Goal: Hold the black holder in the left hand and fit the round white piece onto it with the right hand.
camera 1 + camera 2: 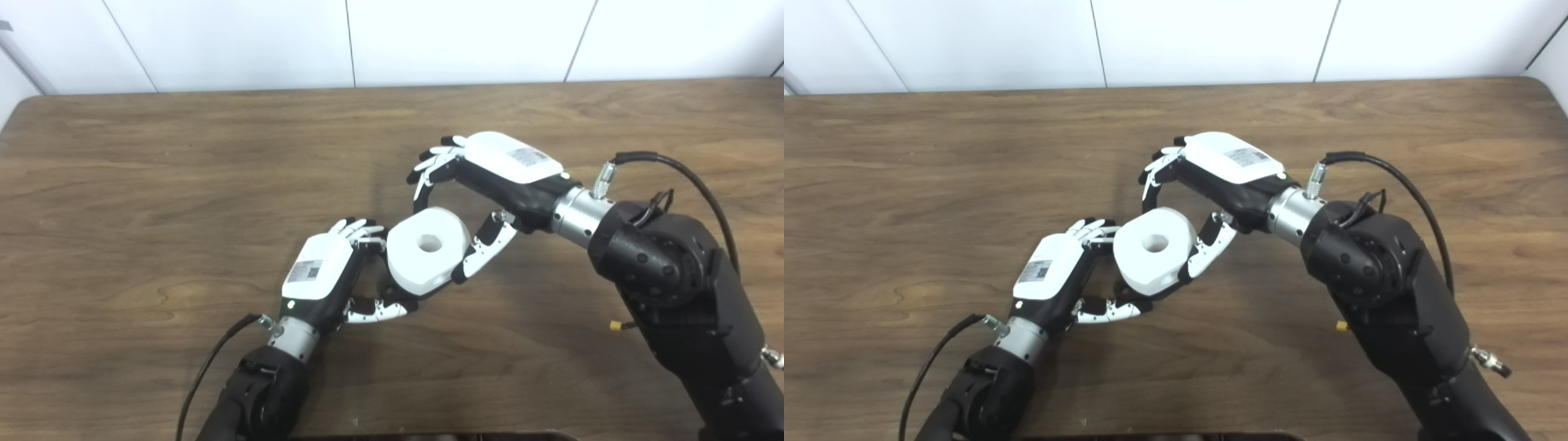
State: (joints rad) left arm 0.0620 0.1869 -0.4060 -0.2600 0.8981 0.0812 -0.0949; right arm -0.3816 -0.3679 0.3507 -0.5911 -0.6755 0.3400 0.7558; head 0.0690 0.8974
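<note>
With the left hand gripping the mostly hidden holder, the right hand, at two o'clock, fingers spread around the white ring, should press it squarely down.

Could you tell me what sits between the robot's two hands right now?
The round white piece, between the left hand and right hand, in both eye views.

left hand grips under round white piece | right hand fingers touching its side

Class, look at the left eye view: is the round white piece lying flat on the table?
No, the round white piece sits tilted between the left hand and the right hand.
</note>
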